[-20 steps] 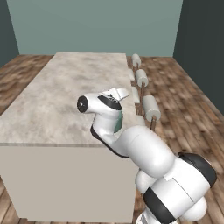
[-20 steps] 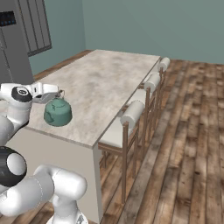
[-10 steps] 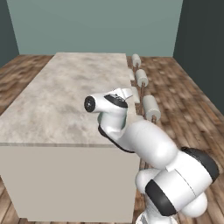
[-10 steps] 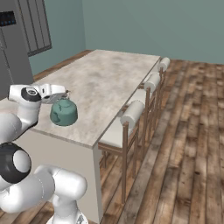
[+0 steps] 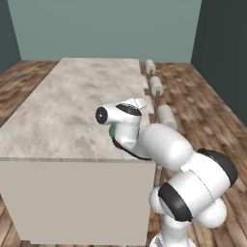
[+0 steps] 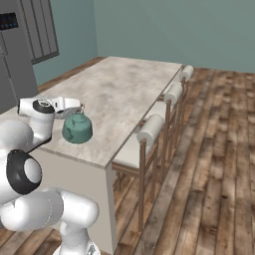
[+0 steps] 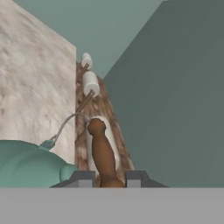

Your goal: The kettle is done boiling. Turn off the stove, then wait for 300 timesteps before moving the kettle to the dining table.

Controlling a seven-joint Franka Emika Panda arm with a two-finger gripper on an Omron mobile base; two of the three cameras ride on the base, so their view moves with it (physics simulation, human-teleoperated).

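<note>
The gripper (image 7: 105, 177), low in the hand view, is clamped on the brown handle (image 7: 102, 153) of the teal kettle (image 6: 77, 128). That kettle sits left of center in the right base view, over the counter (image 6: 124, 94)'s near end. Three stools (image 6: 149, 130) line its right side.

The kettle (image 6: 77, 129) is teal-green, with a brown handle (image 7: 103, 155) on thin grey wire. The bench (image 6: 127, 94) has a beige-grey marbled top and plain off-white sides. The stools (image 6: 149, 130) have white rolled backs on brown wooden frames. The floor (image 6: 219, 164) is brown wood planking, the walls (image 5: 106, 29) muted teal. The arm (image 5: 159, 149) is white with dark joints; the tool (image 7: 110, 179) has dark grey tips.
</note>
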